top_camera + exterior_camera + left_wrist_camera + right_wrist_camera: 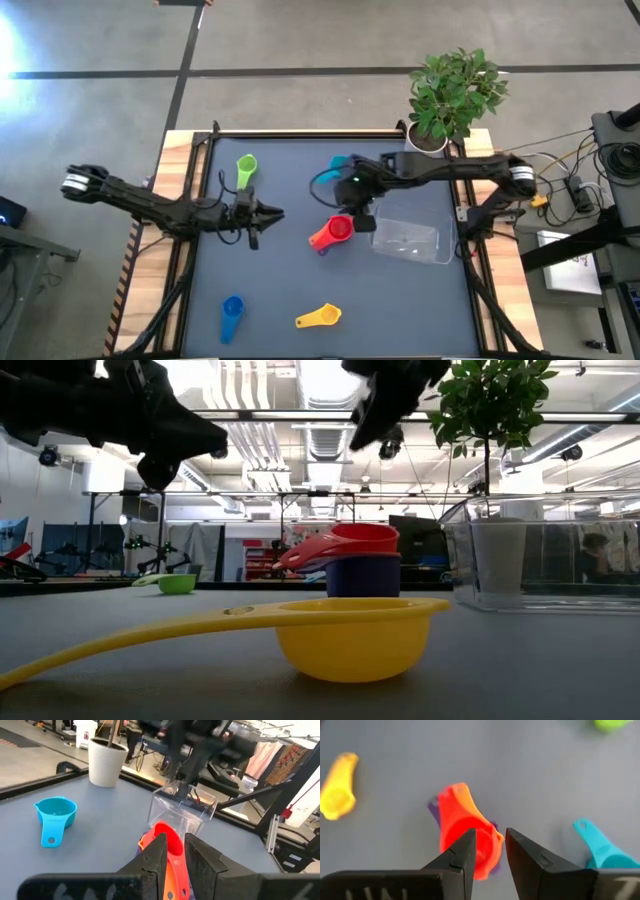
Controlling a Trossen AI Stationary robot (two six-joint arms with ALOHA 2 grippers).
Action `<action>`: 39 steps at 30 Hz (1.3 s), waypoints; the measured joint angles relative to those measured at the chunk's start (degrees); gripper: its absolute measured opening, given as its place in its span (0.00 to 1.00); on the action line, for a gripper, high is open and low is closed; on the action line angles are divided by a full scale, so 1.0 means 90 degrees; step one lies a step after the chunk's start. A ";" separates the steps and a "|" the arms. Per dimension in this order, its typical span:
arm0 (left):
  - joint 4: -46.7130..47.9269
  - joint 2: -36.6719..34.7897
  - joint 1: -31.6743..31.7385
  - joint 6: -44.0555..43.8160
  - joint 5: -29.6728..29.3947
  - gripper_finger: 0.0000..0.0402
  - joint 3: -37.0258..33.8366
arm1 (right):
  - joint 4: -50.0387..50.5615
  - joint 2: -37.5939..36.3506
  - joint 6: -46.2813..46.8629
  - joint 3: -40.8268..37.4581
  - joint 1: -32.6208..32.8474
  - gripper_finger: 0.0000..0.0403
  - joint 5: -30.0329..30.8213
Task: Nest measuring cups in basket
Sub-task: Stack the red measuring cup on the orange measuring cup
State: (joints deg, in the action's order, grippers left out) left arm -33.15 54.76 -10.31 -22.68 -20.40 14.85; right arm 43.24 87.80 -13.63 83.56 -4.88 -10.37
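a dark grey table top (290,270) with wooden edges sits on a concrete workshop floor, under bright ceiling lights. taking the clear plastic basket (410,240) as the landmark: a nested stack of measuring cups (332,232), red on top over orange and purple, stands just beside its side facing the left arm, outside it, and the basket looks empty.

the right gripper (352,205) hangs just above that stack, fingers parted a little and holding nothing, the red cup showing between them in its wrist view. the left gripper (262,213) hovers well away from the basket beyond the stack, fingers nearly pressed together on nothing.

these cups look light, stiff and smooth, so i judge the stack could slide or come apart if pinched on the bowls. the overlapping handles, or the rim of the top cup, seem the safer hold.

other cups lie loose: a light blue cup (338,164) near the basket's far side, toward the potted plant (455,95) in its white pot; a green cup (245,170) far off past the left gripper; a yellow cup (320,318) and a dark blue cup (232,317) toward the near edge. nothing lies between stack and basket; only the basket's wall must be cleared.
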 joint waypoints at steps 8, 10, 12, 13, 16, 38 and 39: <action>-0.0490 0.0559 -0.0002 -0.0044 0.0058 0.12 0.0061 | -0.3984 -0.1063 0.0483 -0.2411 0.0738 0.18 -0.0551; -0.0496 0.0651 -0.0002 -0.0044 0.0073 0.12 0.0092 | -0.5006 -0.1314 0.0713 -0.3096 0.0921 0.16 -0.0802; -0.0521 0.0799 -0.0002 -0.0044 0.0073 0.12 0.0160 | -0.5840 -0.1596 0.0877 -0.3698 0.1101 0.16 -0.0825; -0.0526 0.0895 -0.0002 -0.0044 0.0073 0.12 0.0212 | -0.6204 -0.1734 0.0948 -0.3955 0.1192 0.15 -0.0812; -0.0519 0.1311 -0.0002 -0.0002 0.0078 0.12 0.0464 | -0.7302 -0.2229 0.1105 -0.4650 0.1508 0.15 -0.0401; -0.0232 0.4897 0.0353 0.1784 0.0491 0.12 0.3704 | -0.8511 -0.3685 0.0496 -0.6100 0.3251 0.02 0.1208; -0.0252 0.4983 0.0433 0.1741 0.0546 0.12 0.3727 | -0.8500 -0.3700 0.0440 -0.6100 0.3253 0.02 0.1199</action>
State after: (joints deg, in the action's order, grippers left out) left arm -35.42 99.60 -6.41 -7.01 -15.49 48.39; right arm -33.27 54.51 -9.66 28.67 24.40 0.42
